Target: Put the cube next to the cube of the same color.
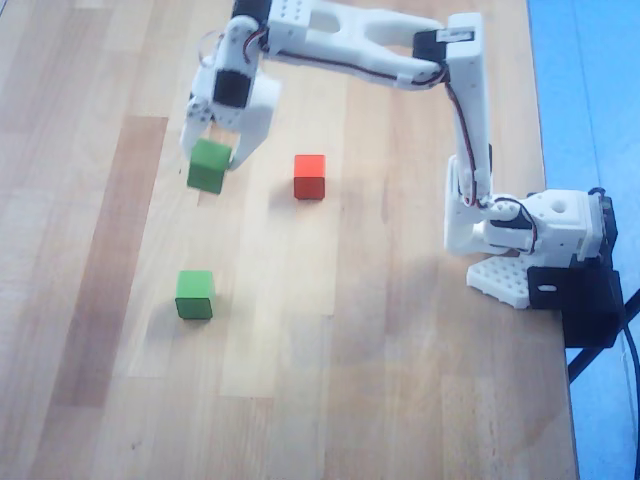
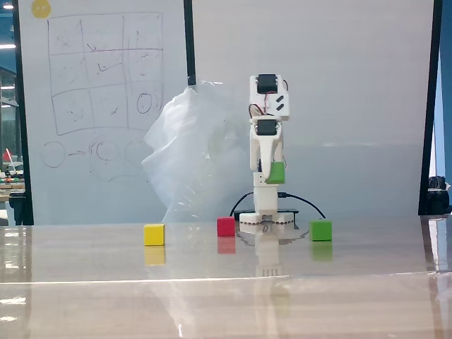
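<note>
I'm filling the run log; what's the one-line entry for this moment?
claw: shut on green cube | cube: lifted off table | second green cube: on table, apart | red cube: untouched

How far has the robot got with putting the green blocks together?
Done: the end effector has picked up one green cube; the fixed view shows it lifted clear of the table. In hand: that cube hangs in the air, gripped. Left: carrying it to the other green cube, which sits alone on the table, and setting it down beside it. The red cube stays out of it.
</note>
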